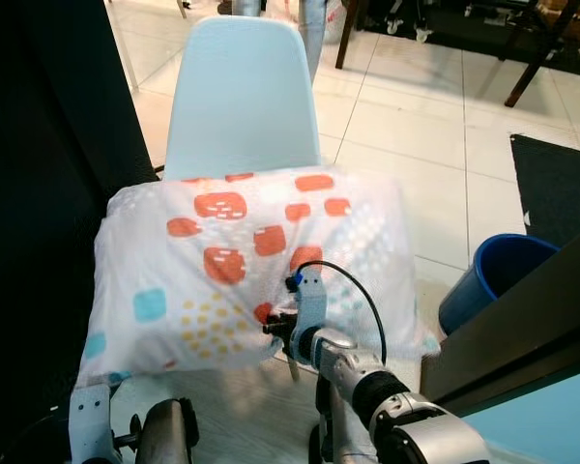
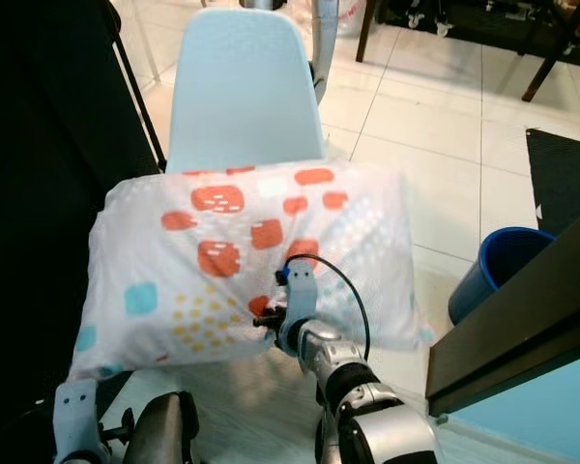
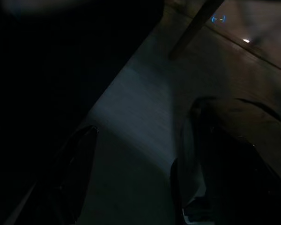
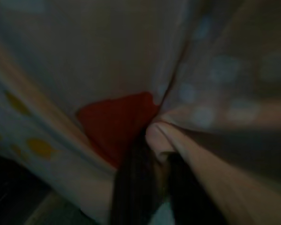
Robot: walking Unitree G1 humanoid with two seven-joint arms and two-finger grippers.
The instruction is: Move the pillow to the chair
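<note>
Right gripper (image 1: pixel 282 329) is pinched shut on a fold of the pillow (image 1: pixel 251 271), its black fingers (image 4: pixel 131 187) bunching the fabric near a red patch, and it holds the near edge of the pillow at the chair. The pillow spreads wide across the view, its far edge covering the chair's seat and the foot of the pale blue backrest (whether it touches the seat cannot be told). The carry looks nearly finished; the next move, as I judge it, calls for letting go as soon as the seat has the weight. A blue bin (image 1: pixel 493 275) stands near on the tiled floor (image 1: pixel 435 145) to the right. Left gripper (image 3: pixel 136 178) hangs low over the floor with its fingers spread apart, idle. No brand, label or readable writing shows anywhere, only the pillow's printed patches.
</note>
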